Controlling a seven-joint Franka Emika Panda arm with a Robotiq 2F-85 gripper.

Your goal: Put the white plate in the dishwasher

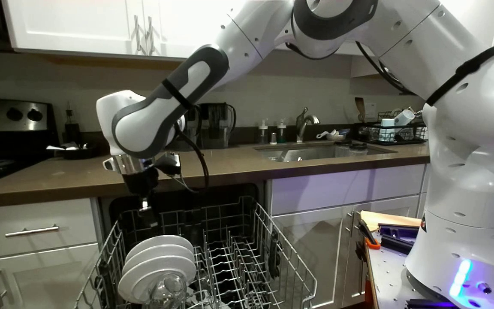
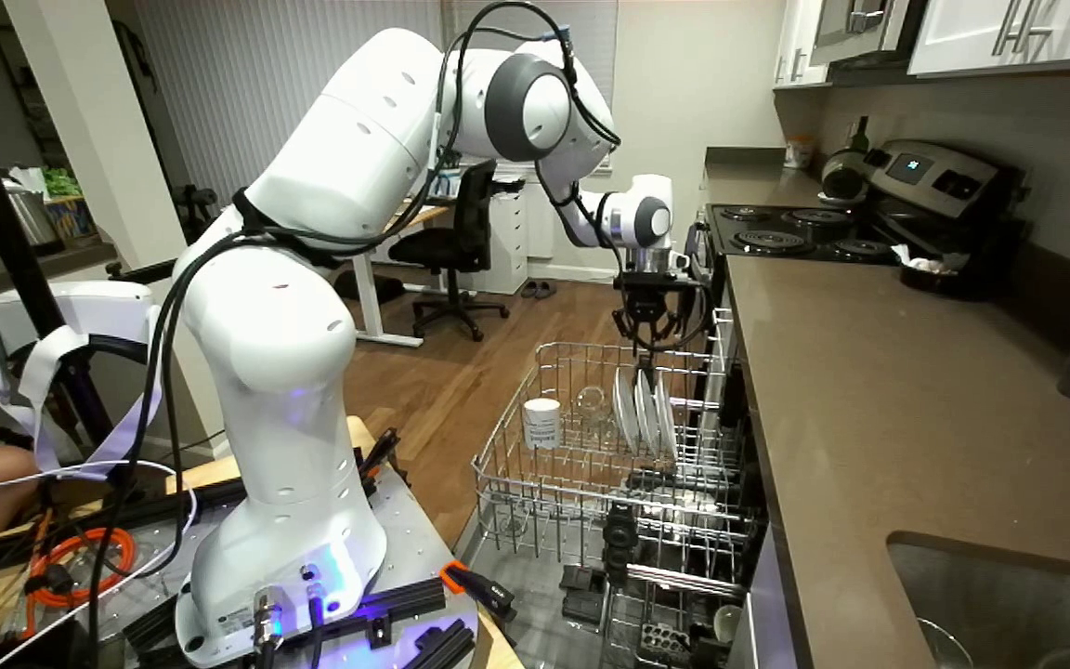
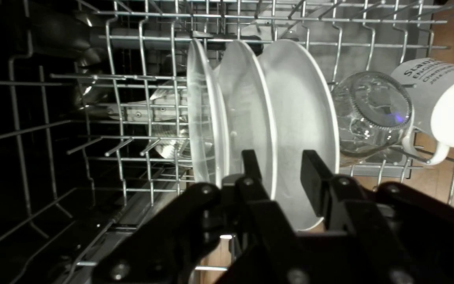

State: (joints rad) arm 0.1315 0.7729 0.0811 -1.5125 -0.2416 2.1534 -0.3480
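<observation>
Jaws apart, the pincer [image 3: 282, 169] hangs over the dishwasher rack [image 1: 234, 262], close by the rims of white plates [image 3: 248, 102] standing in it. A sideways drift could hook one and knock it toward the rack's clear glass [image 3: 373, 102]. The plates look plain, shallow, glossy; which one is meant, I can't tell.

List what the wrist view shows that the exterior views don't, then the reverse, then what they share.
Only the wrist view: the handle of the printed mug, and the full gap between the parted fingers.

Only the exterior views: the white robot arm, the countertop and the coil stove; a faucet appears in an exterior view.

Shared: white plates standing on edge in the dishwasher rack, a clear glass and the fingers. The mug's body also shows in an exterior view.
</observation>
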